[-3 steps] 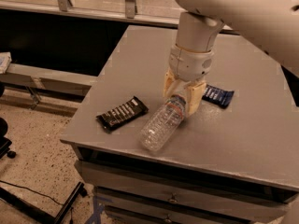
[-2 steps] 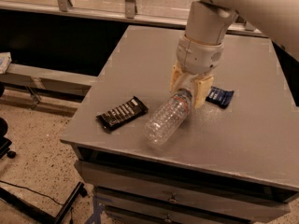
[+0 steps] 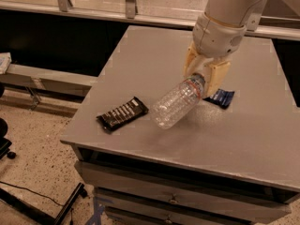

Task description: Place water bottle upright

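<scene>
The water bottle [image 3: 176, 102] is a clear ribbed plastic bottle, tilted with its neck up to the right and its base low over the grey table top [image 3: 140, 64]. My gripper [image 3: 203, 80] hangs from the white arm and is shut on the bottle's neck, just above the narrow label. The cap is hidden between the tan fingers [image 3: 216, 76]. The bottle's base sits near or just above the table surface; I cannot tell if it touches.
A black snack bar [image 3: 123, 114] lies left of the bottle near the table's front left corner. A blue snack packet [image 3: 221, 97] lies right of the gripper. Drawers [image 3: 178, 198] sit under the table. A low shelf and floor lie to the left.
The gripper has moved right and up with the bottle's neck in it. The bottle has moved with the gripper, its base dragged right, away from the black bar.
</scene>
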Robot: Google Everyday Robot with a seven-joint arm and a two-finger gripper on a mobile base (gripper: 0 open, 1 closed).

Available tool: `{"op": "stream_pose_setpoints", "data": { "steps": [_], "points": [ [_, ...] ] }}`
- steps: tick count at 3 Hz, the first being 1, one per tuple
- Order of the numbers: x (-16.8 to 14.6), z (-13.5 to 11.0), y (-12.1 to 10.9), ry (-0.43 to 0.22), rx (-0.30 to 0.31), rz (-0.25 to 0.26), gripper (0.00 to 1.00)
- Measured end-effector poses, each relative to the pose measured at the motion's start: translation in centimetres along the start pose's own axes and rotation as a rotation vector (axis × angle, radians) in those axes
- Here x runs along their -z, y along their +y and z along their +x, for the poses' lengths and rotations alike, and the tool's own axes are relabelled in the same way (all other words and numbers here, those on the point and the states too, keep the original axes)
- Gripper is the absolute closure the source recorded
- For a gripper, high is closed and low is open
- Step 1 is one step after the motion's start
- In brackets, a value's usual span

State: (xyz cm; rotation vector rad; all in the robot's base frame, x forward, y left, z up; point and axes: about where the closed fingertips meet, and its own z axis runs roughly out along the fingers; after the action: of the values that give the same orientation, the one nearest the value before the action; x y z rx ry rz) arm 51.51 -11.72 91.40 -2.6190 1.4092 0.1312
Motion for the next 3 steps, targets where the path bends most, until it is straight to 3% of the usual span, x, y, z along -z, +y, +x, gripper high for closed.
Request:
{"op": "stream_pose_setpoints", "data": {
  "steps": [2,3],
  "points": [
    [2.9,0.9,0.8,0.091,-0.141,0.125,1.0],
    [3.6,1.1,1.6,0.123,-0.181,0.159,1.0]
  ]
}}
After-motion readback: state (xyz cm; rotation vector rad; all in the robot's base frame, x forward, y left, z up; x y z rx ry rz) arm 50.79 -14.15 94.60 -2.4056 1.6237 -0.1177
